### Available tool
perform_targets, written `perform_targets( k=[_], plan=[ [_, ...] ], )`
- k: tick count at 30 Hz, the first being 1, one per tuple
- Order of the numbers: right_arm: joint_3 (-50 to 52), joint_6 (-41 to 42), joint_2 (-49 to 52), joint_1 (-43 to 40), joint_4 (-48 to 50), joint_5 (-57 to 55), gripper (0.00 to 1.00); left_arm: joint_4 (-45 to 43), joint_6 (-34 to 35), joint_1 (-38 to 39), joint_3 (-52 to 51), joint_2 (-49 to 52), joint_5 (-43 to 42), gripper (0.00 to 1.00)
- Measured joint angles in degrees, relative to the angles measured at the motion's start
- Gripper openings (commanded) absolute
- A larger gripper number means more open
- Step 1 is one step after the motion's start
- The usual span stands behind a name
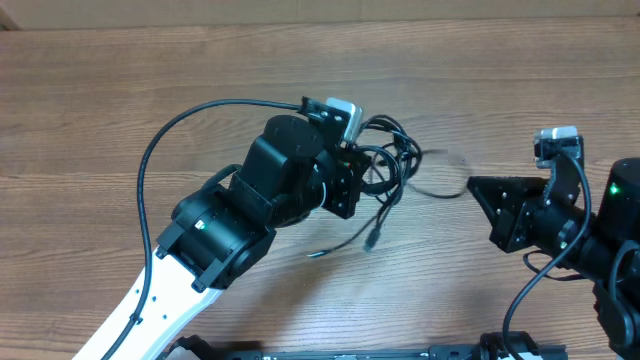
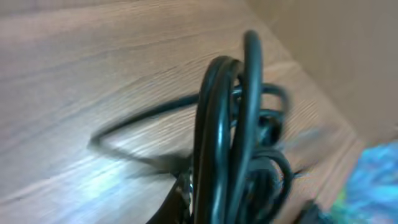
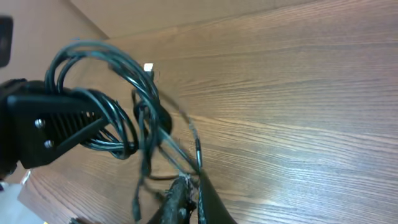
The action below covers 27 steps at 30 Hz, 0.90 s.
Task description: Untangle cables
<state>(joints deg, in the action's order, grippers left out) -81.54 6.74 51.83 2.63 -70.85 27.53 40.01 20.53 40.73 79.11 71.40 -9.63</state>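
Black cables (image 1: pixel 392 158) are bunched in tight loops at the tip of the left pincer (image 1: pixel 358 165), which is pressed together on them. In the left wrist view the loops (image 2: pixel 230 143) stand upright right in front of the lens, blurred, so the pincer tips themselves barely show there. From the bunch one thin strand runs out sideways to the right pincer (image 1: pixel 472 187). Its tips are closed to a point on that strand well above the wood worktop (image 1: pixel 150 70); the right wrist view shows the same pinch (image 3: pixel 194 183), though blurred. That view also shows the left pincer (image 3: pixel 115 127) with the loops (image 3: pixel 124 74) arching up over it and a small white tip at the top of the bunch. Below the bunch a loose tail hangs above the worktop and ends in a plug (image 1: pixel 372 240).
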Motion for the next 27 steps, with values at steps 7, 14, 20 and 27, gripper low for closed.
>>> perform_targets(
  k=[7, 14, 20, 27],
  plan=[
    [0.0, 2.73, -0.13, -0.02, -1.42, -3.89, 0.05, -1.7, -4.26, -0.33, 0.0, 0.0, 0.92, 0.04],
    [0.02, -5.53, -0.13, -0.02, -6.34, -2.08, 0.58, -5.81, -6.86, -0.35, 0.0, 0.0, -2.69, 0.04],
    [0.02, -16.22, -0.13, -0.02, -6.69, 6.05, 0.62, -8.37, -13.11, -0.35, 0.0, 0.0, -13.25, 0.04],
    [0.02, -19.89, 0.09, -0.02, -6.29, 9.35, 0.04, -8.79, -16.52, -0.35, 0.0, 0.0, -20.81, 0.04]
  ],
)
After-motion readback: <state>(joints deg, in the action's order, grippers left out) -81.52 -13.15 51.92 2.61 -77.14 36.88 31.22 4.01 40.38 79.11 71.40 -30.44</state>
